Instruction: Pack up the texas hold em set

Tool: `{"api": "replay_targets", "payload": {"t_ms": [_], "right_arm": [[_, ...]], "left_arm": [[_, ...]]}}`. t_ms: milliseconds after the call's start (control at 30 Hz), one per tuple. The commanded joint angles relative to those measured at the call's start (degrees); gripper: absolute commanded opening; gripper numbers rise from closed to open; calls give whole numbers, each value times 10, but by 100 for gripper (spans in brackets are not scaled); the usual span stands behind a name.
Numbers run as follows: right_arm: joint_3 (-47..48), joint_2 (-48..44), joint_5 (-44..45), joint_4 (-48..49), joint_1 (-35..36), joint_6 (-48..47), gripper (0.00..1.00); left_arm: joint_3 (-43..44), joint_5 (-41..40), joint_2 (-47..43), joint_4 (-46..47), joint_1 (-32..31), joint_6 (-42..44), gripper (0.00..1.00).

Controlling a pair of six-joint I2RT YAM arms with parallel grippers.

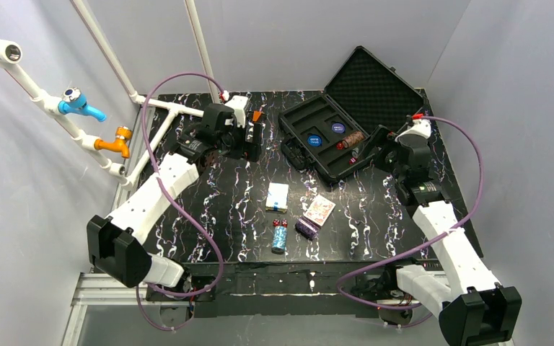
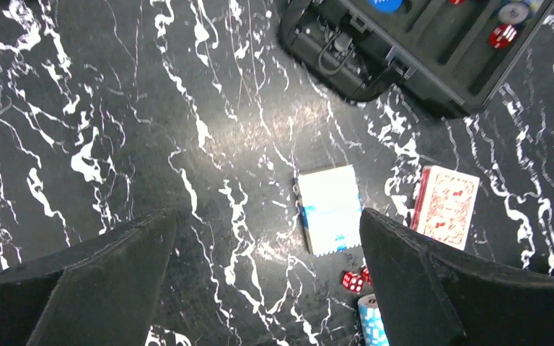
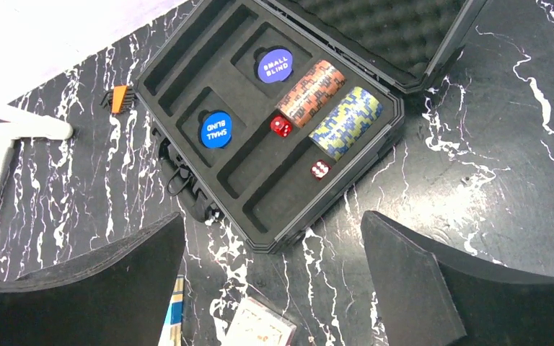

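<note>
The black case (image 1: 310, 148) lies open at the back right, its foam lid (image 1: 375, 86) raised. In its tray (image 3: 346, 189) lie two blue discs (image 3: 274, 65), an orange chip stack (image 3: 311, 92), a blue-yellow chip stack (image 3: 346, 121) and two red dice (image 3: 281, 126). On the table lie a blue-white card deck (image 1: 277, 196), a red card deck (image 1: 320, 210), two red dice (image 1: 279, 223), a blue chip stack (image 1: 280, 238) and a purple chip stack (image 1: 306, 228). My left gripper (image 2: 268, 274) hangs open and empty above the table, left of the blue-white deck (image 2: 328, 209). Just in front of the case, my right gripper (image 3: 273, 281) is open and empty.
A white pipe frame (image 1: 173, 108) with a blue tap (image 1: 79, 104) and an orange tap (image 1: 115, 140) runs along the left side. A small orange piece (image 3: 119, 97) lies left of the case. Grey walls enclose the black marbled table (image 1: 216, 216).
</note>
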Motion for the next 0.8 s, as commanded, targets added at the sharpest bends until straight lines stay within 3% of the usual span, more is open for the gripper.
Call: {"api": "replay_targets", "payload": {"t_ms": [0,133,300,533,767], "right_arm": [[29,-12,7,-16,2,-3,100],[61,-10,40,-72,2,3,100],[83,-16,79,-127,2,-11,100],[62,-43,43,-152,2,-2,100],[76,8,22,-221,2,-6,100]], "left_arm": [[-18,-29,-24,14,0,9,98],[-39,-67,-32,19,0,-14,98],[-36,-28,-26,0,-1,0,98],[-5,-25,10,-62,-26,26,98],[19,-35,74,-116,-80,41,98]]}}
